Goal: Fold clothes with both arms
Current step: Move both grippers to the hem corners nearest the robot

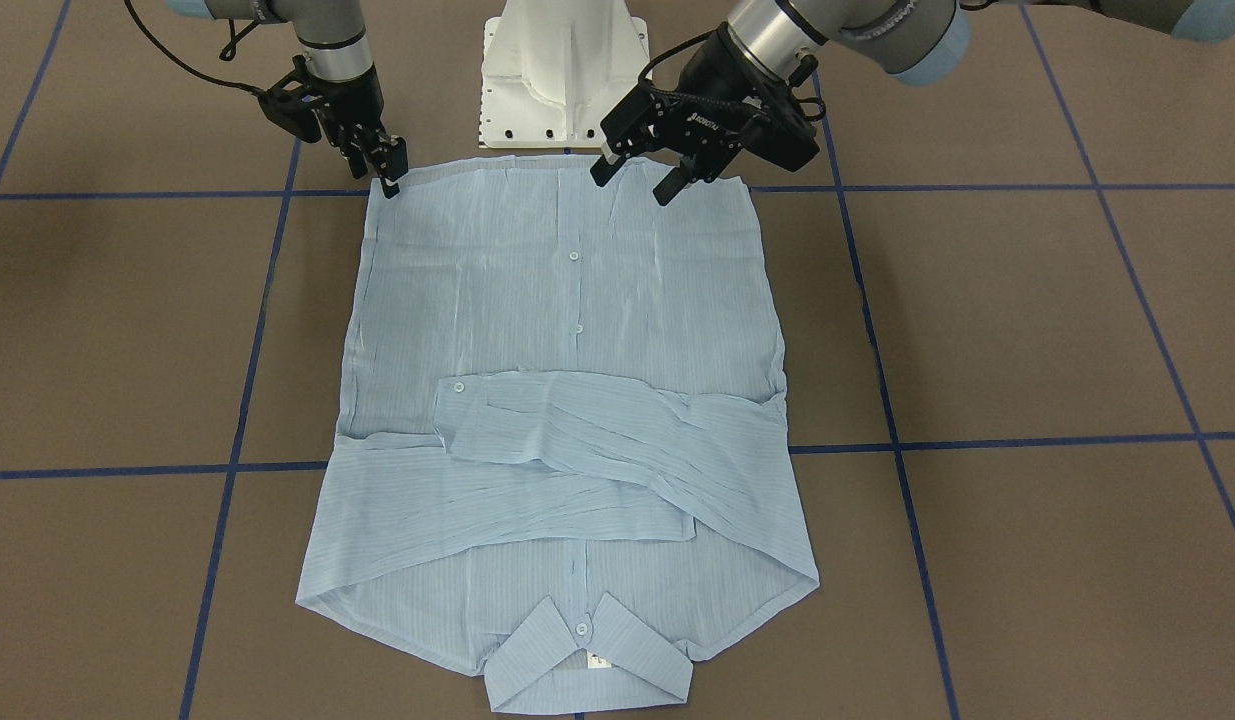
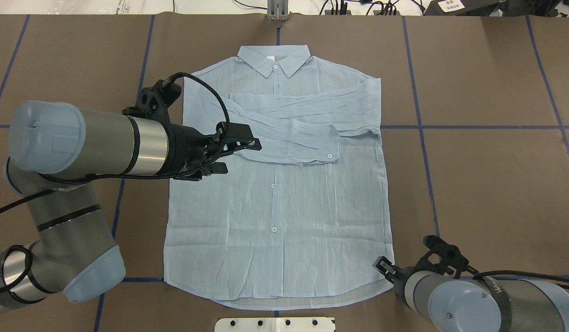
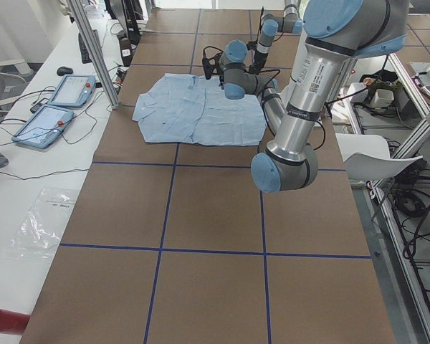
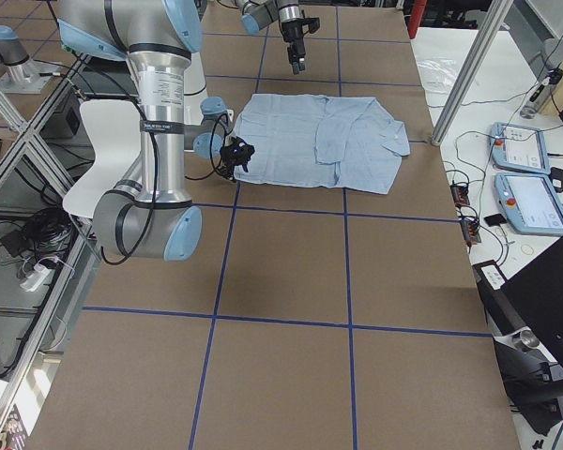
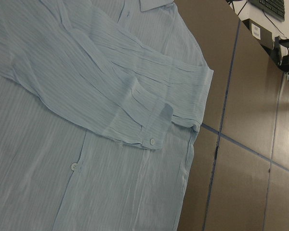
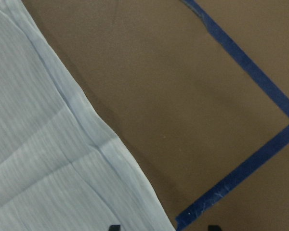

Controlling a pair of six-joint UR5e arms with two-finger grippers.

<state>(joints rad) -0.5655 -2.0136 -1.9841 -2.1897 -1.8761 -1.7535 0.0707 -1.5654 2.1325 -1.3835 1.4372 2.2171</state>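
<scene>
Shirt [image 1: 567, 330] flat on counter [image 1: 1027, 320], buttons up, sleeves [image 1: 597, 440] crossed over chest. Right tool [image 1: 380, 170] released, straddling hem corner. Left tool [image 1: 634, 183] released, hanging above shirt, off its corner. Risk: one-sided lift drags thin cloth, sleeves slide out, fold skews.

Shirt [image 1: 567, 330]: thin matt cloth, finely striped, wrinkled; buttons [image 1: 574, 256] smooth, white, slightly glossy. Worktop [image 1: 1027, 320]: matt brown, fine-grained covering; grid lines in blue tape [image 1: 977, 441]. Left arm [image 2: 150, 147] and right arm [image 1: 332, 30]: satin silver metal tubes, smooth light blue caps [image 2: 47, 131]. Left tool [image 1: 632, 187] and right tool [image 1: 382, 175]: matt black. Cable [image 2: 219, 106]: black, braided. Pedestal [image 1: 562, 70]: glossy white.
</scene>
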